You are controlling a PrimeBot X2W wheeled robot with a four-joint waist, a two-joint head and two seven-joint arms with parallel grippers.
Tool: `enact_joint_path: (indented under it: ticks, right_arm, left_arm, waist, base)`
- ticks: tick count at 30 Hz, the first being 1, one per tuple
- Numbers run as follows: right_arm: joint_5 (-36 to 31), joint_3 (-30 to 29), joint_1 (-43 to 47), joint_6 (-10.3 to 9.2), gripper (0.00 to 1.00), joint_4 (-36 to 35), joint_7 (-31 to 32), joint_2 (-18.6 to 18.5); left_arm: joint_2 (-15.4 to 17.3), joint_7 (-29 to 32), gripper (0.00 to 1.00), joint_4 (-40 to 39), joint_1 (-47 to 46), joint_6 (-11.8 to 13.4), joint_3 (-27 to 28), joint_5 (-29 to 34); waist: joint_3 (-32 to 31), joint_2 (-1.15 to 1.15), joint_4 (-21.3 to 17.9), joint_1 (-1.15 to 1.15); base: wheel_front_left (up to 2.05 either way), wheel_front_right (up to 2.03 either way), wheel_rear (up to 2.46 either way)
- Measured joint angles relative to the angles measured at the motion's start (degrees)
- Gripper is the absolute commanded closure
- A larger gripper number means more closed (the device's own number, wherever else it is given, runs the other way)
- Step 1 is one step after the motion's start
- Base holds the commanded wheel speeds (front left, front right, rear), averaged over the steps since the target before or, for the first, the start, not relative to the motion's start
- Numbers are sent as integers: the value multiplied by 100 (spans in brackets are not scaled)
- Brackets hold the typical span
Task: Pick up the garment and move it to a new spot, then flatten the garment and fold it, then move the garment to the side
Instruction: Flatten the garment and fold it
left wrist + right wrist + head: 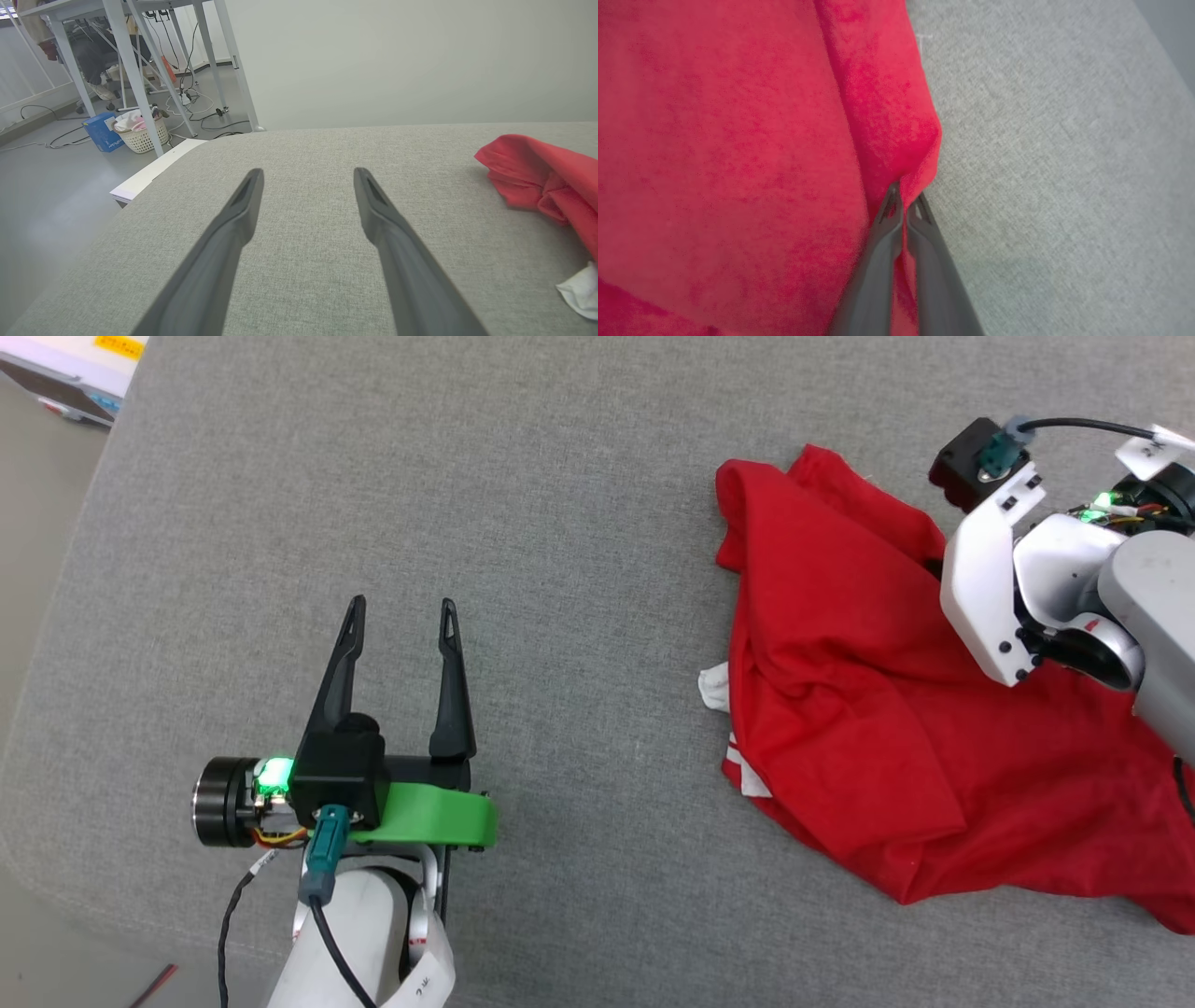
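The garment (pixel 868 709) lies crumpled on the right of the grey cushion, red with bits of white sleeve at its left edge. In the left wrist view the garment (pixel 542 177) shows at the right edge. The right wrist view looks down on the garment (pixel 738 154), where my right gripper (pixel 904 198) is shut, pinching a fold of red cloth at its edge. In the head view the right arm's white wrist (pixel 990 588) stands over the garment's far right side, fingers hidden. My left gripper (pixel 401 616) hovers open over bare cushion, well left of the garment; its fingers (pixel 243 200) hold nothing.
The grey cushion (pixel 560 523) ends at the left, with floor beyond. A white box (pixel 65 364) sits at the top left corner. In the left wrist view, table legs (pixel 126 60), a laundry basket (pixel 140 133), a blue box (pixel 100 133) and cables stand past the cushion's far edge.
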Motion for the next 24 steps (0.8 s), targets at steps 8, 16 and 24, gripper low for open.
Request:
enact_joint_path:
  ticks: [8,16,24]
  right_arm:
    - [281,-483,0,3,100,-825,-1689,-470]
    - [599,-1547,733,3,100,-1345,-2221,-1457]
    - [730,-2632,1863,3,100,-837,-2318,-1881]
  left_arm:
    - [12,-1,0,49,232,-2,118,33]
    - [27,0,0,35,421,-19,185,42]
    - [32,-1,0,35,496,-45,194,76]
  waist:
    - [-419,0,-160,0]
    - [-753,0,-438,0]
    - [-884,0,-589,0]
  base:
    - [0,0,0]
    - [0,0,0]
    - [0,0,0]
